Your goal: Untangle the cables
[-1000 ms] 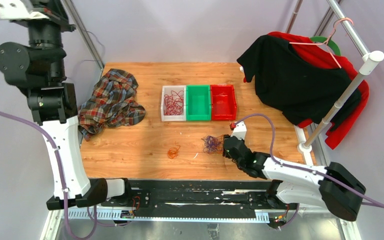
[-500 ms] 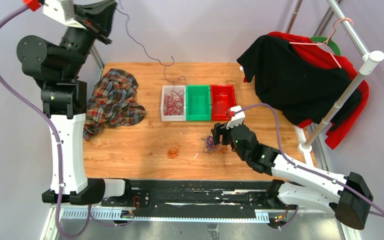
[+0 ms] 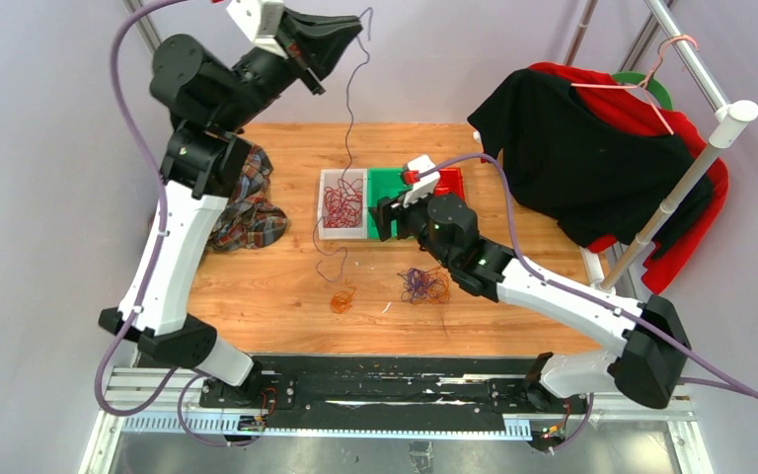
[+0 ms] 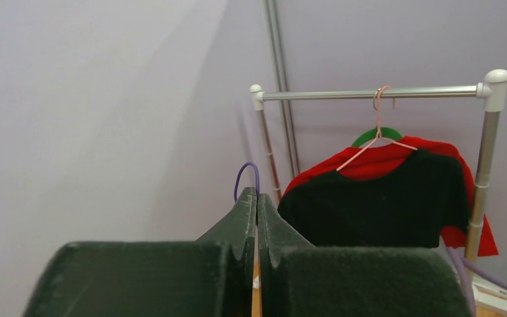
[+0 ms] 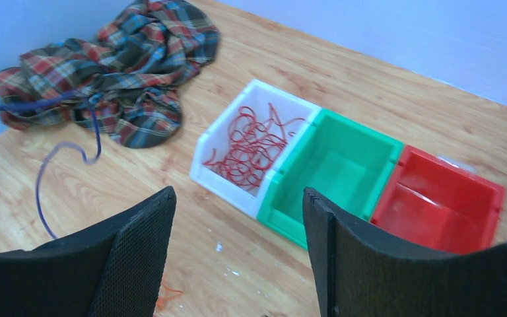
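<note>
The left gripper (image 3: 359, 19) stands high above the table's (image 3: 257, 286) far edge, having swung rightward from the upper-left corner where it was half a second ago; its fingers (image 4: 244, 214) are pressed together on one purple cable (image 3: 347, 109), whose end arches just above the tips in the left wrist view; the strand now drops past the white bin (image 3: 322, 202) and curls near the wood, where before it trailed from behind that bin; the right gripper (image 3: 387, 219) has risen from the purple tangle (image 3: 420, 285) it was down at a second ago and hangs over the green bin (image 3: 385, 183), fingers spread wide with nothing between them; the tangle lies loose on the table, well apart from the orange coil (image 3: 341, 300); dark red cables (image 5: 247, 148) fill the white bin; the red bin (image 5: 436, 211) adjoins the green one; the plaid shirt (image 3: 252, 222) lies at the left, unmoved.
</note>
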`<action>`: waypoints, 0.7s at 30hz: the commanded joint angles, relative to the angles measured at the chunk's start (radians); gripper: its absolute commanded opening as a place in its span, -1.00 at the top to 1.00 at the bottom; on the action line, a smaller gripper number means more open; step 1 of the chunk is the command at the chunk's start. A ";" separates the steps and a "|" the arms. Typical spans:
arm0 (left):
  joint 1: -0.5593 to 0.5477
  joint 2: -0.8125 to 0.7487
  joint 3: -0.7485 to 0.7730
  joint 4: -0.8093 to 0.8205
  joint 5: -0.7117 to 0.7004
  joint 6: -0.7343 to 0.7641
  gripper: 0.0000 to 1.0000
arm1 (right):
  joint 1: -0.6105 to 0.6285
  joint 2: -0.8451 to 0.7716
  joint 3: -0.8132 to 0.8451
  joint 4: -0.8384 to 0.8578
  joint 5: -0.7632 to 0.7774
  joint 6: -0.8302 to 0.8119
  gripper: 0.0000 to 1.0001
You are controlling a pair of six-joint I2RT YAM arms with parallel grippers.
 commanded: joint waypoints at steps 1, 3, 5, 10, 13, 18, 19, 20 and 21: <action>-0.063 0.054 0.110 -0.021 -0.031 0.058 0.99 | -0.011 0.061 0.055 0.098 -0.091 -0.010 -0.40; -0.080 0.068 0.122 -0.026 -0.041 0.068 0.99 | -0.011 0.064 0.045 0.142 -0.093 0.006 -0.40; -0.087 0.066 0.119 -0.030 -0.045 0.071 0.99 | -0.011 0.057 0.029 0.174 -0.096 0.011 -0.40; -0.099 0.042 0.075 -0.019 -0.048 0.094 0.99 | -0.018 -0.004 -0.035 0.195 -0.105 -0.016 -0.39; -0.107 0.038 0.062 -0.009 -0.049 0.093 0.99 | -0.045 -0.050 -0.089 0.225 -0.114 0.004 -0.38; -0.129 0.072 0.110 -0.028 -0.040 0.090 0.99 | -0.091 -0.065 -0.102 0.233 -0.095 0.012 -0.29; -0.134 0.081 0.120 -0.030 -0.037 0.084 0.99 | -0.100 -0.061 -0.095 0.236 -0.088 0.010 -0.27; -0.136 0.089 0.129 -0.029 -0.036 0.076 0.99 | -0.110 -0.055 -0.090 0.241 -0.084 0.006 -0.26; -0.140 0.098 0.135 -0.025 -0.032 0.067 0.99 | -0.118 -0.045 -0.075 0.245 -0.076 -0.001 -0.25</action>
